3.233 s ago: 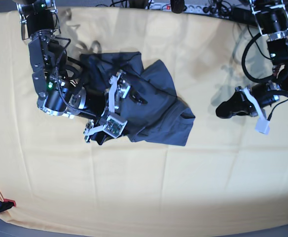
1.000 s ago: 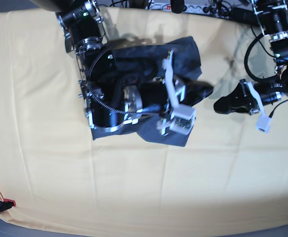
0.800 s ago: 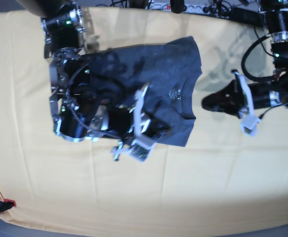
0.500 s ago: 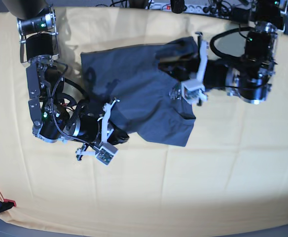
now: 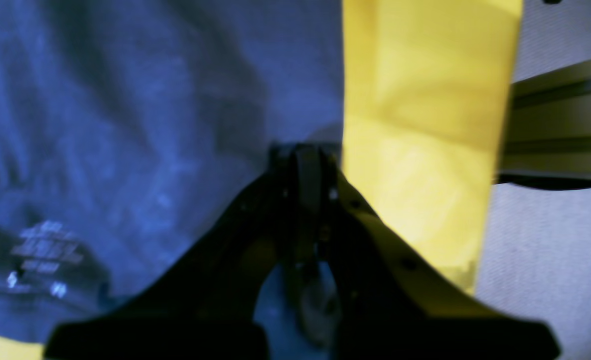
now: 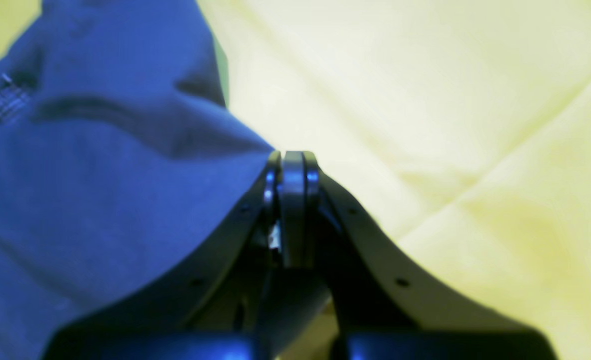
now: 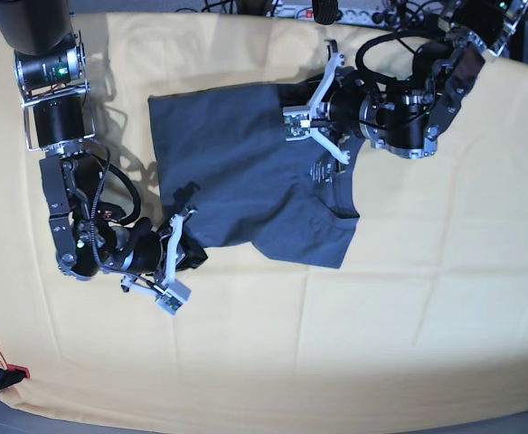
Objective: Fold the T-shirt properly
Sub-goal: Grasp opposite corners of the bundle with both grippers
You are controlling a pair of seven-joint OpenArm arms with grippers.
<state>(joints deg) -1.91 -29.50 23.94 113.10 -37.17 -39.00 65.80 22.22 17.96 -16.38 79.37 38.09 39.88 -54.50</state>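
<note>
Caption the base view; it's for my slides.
Both grippers, left and right, shut on opposite edges of the T-shirt over the yellow tablecloth.

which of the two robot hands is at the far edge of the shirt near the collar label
The left hand, reaching in from the far right of the base view, sits over the T-shirt by its printed neck label. The right hand grips the near left edge.

One T-shirt (image 7: 246, 181) lies on one yellow tablecloth (image 7: 381, 307). Two arms reach onto the shirt, each ending in one gripper: the left gripper (image 7: 287, 122) at its far edge, the right gripper (image 7: 196, 253) at its near-left corner. One white label (image 7: 323, 170) shows at the shirt's neck.
</note>
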